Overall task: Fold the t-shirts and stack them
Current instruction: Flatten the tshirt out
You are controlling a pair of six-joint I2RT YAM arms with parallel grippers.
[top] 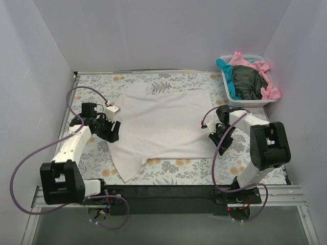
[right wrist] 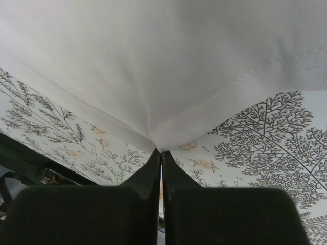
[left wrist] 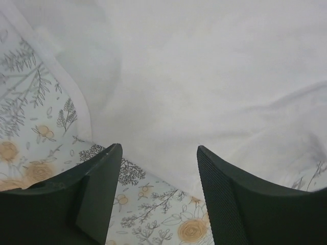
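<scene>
A large white t-shirt [top: 163, 122] lies spread on the printed sheet [top: 225, 166], one sleeve trailing toward the near edge. At its left edge my left gripper [top: 112, 133] stands open. In the left wrist view the shirt's hem [left wrist: 168, 168] runs across the gap between the fingers of the left gripper [left wrist: 159, 148], and nothing is pinched. My right gripper [top: 212, 136] is at the shirt's right edge. The right wrist view shows the right gripper [right wrist: 161, 151] shut, with the white t-shirt's hem [right wrist: 168, 138] bunched into its tips. Pink [top: 251, 63], teal [top: 227, 76] and dark [top: 248, 81] t-shirts fill the basket.
The white plastic basket [top: 246, 103] stands at the back right, just beyond the right arm. White walls close in the back and both sides. The sheet [left wrist: 30, 127] shows bare strips left of the shirt, and the sheet [right wrist: 265, 138] also shows right of it.
</scene>
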